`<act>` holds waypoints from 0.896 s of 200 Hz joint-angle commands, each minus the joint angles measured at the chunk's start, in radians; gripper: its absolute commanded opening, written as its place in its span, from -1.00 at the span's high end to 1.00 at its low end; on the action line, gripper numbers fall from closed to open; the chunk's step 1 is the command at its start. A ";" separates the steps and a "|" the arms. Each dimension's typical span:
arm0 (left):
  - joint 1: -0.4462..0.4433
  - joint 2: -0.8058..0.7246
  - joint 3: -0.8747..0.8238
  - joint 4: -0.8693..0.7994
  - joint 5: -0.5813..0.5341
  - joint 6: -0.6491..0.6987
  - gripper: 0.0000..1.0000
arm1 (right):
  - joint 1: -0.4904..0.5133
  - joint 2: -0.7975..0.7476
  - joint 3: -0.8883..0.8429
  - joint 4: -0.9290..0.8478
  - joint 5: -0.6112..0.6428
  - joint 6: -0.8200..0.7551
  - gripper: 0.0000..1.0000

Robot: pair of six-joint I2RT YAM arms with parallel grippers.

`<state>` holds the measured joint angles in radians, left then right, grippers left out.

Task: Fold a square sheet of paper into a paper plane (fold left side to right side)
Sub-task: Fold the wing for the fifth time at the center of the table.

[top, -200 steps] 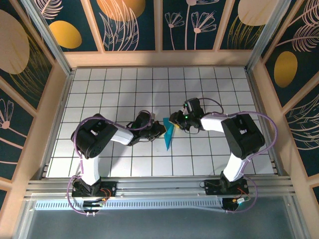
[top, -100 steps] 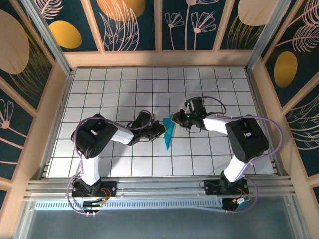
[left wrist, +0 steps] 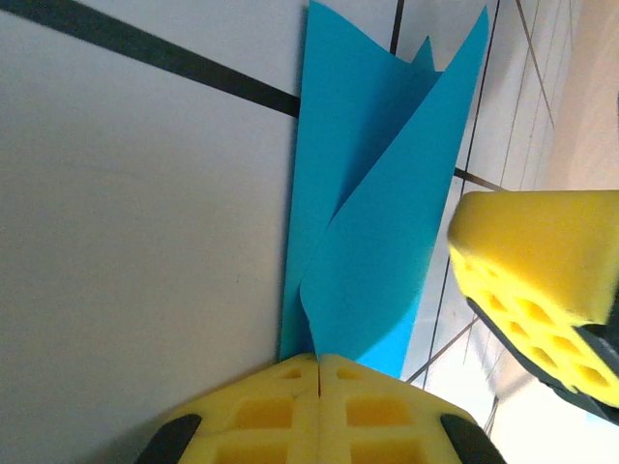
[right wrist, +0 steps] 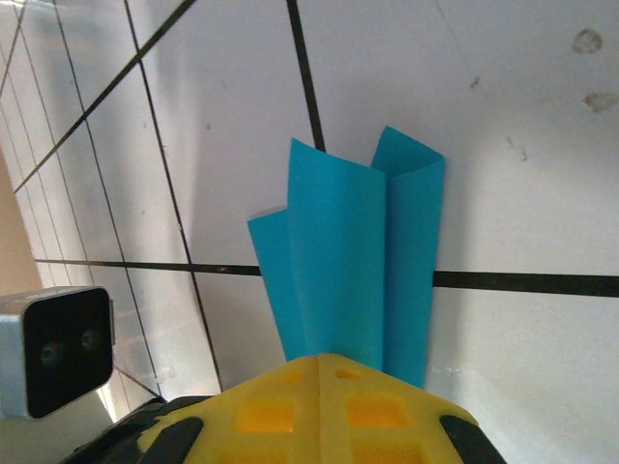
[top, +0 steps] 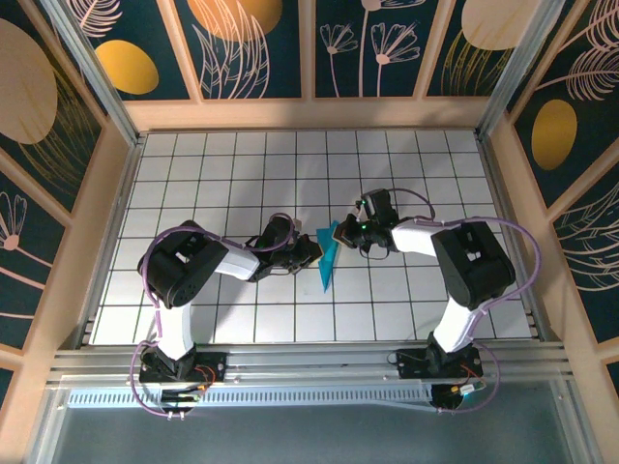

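paper sheet (top: 329, 259): folded narrow, flaps lifting, mid-bench (top: 232, 164) between both arms
left fingers (left wrist: 290, 377): clenched on its edge
right fingers (right wrist: 290, 382): clenched, seemingly pinching the opposite end

The folded paper (top: 328, 259) is a plain bright cyan-blue, a shade darker where its flaps overlap. The tabletop (top: 213, 174) is white, ruled into squares by thin dark lines. The left claw (left wrist: 319, 362) and the right claw (right wrist: 324, 360) are yellow, moulded with a grid of square pockets and backed in black. The left arm (top: 184, 271) and the right arm (top: 469, 261) are white and black, looped with purple cable (top: 145, 275). The walls (top: 261, 43) are dark teal, patterned with orange and peach ovals and pale outline flowers and leaves, within a light wood frame (top: 309, 114).
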<state>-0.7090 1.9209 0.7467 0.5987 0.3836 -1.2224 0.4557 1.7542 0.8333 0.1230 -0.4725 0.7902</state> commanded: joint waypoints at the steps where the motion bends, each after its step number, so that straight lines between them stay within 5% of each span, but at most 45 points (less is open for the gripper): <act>1: -0.016 0.034 -0.017 -0.162 -0.014 -0.002 1.00 | 0.007 0.023 0.020 0.000 -0.007 -0.013 1.00; 179: -0.016 0.062 0.005 -0.171 0.011 0.009 0.97 | 0.006 0.060 0.012 -0.075 0.034 -0.022 1.00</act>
<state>-0.7090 1.9213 0.7616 0.5713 0.3882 -1.2221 0.4561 1.7947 0.8333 0.0986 -0.4633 0.7898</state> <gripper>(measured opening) 0.045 0.052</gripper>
